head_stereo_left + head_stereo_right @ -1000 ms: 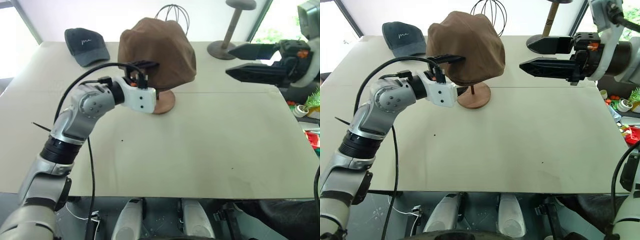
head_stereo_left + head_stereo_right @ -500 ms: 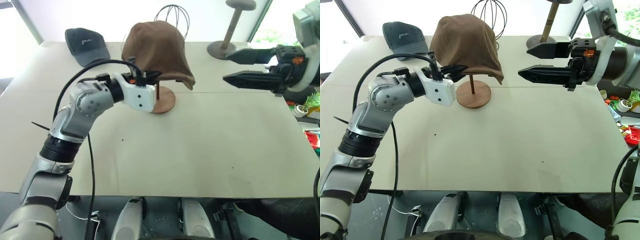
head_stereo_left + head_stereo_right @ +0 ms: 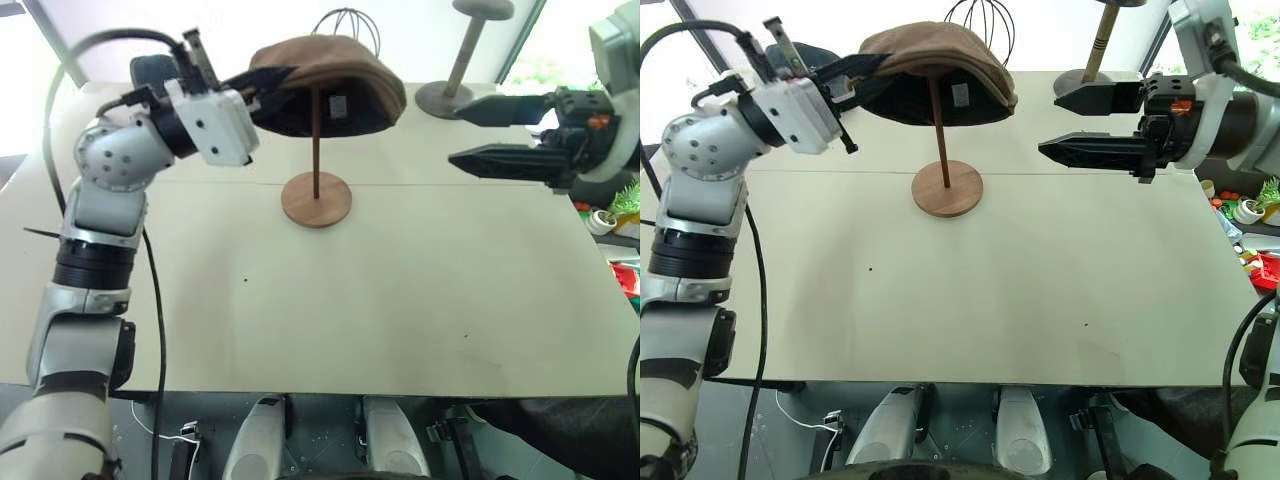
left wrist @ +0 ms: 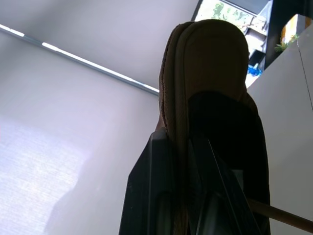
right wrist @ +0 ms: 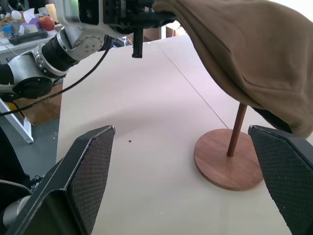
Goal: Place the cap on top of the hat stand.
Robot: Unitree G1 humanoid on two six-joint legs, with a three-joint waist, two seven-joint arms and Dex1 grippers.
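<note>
The cap (image 3: pixel 330 85) hides the disc top of the hat stand (image 3: pixel 316 198), so whether it rests on it cannot be told; a small pale label inside the cap is too small to read. The left gripper (image 3: pixel 855 72) is clamped on the cap's left edge, while the right gripper (image 3: pixel 1065 122) stands wide and empty beside it

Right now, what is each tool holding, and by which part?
Left tool pinches the brown cap by its edge. Right tool is open, holding nothing.
</note>
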